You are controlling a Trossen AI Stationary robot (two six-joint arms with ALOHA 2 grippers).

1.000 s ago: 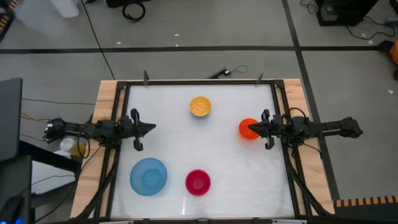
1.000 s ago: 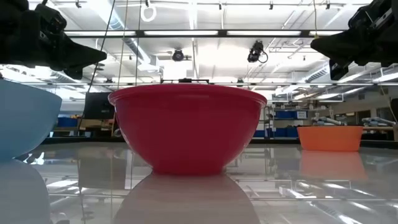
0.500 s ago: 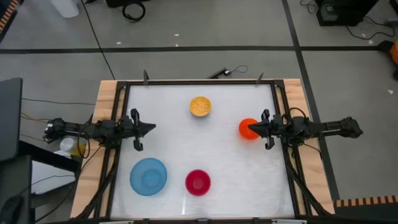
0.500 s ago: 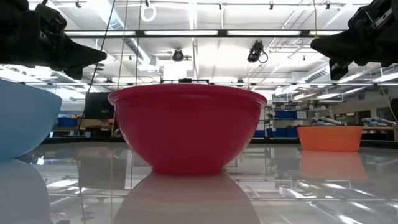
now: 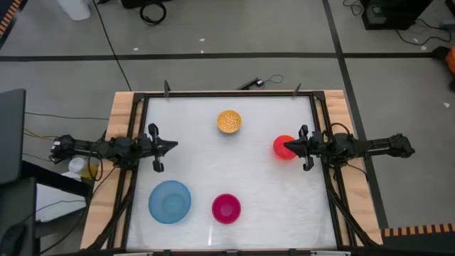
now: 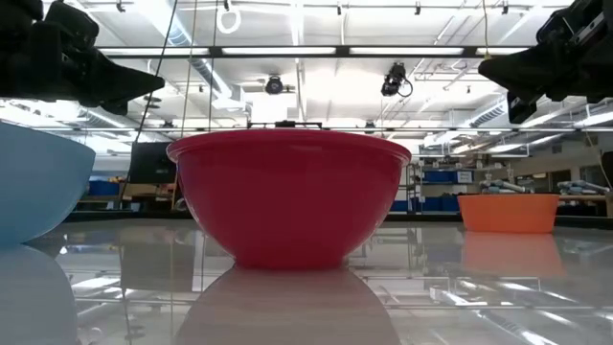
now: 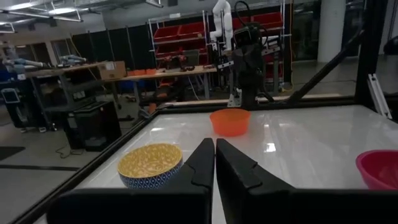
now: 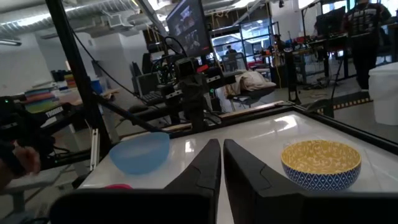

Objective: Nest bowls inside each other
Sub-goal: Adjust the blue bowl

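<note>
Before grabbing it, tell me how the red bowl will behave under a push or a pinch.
The red bowl stands on a narrow base under a wide rim, so a high push may tip it. The table looks glossy, so it probably slides easily. It looks like thin plastic: likely light and stiff.

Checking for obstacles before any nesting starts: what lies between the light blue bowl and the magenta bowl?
Nothing. In the high view the light blue bowl and the magenta bowl sit side by side, apart, with only a bare strip of white table between them.
</note>
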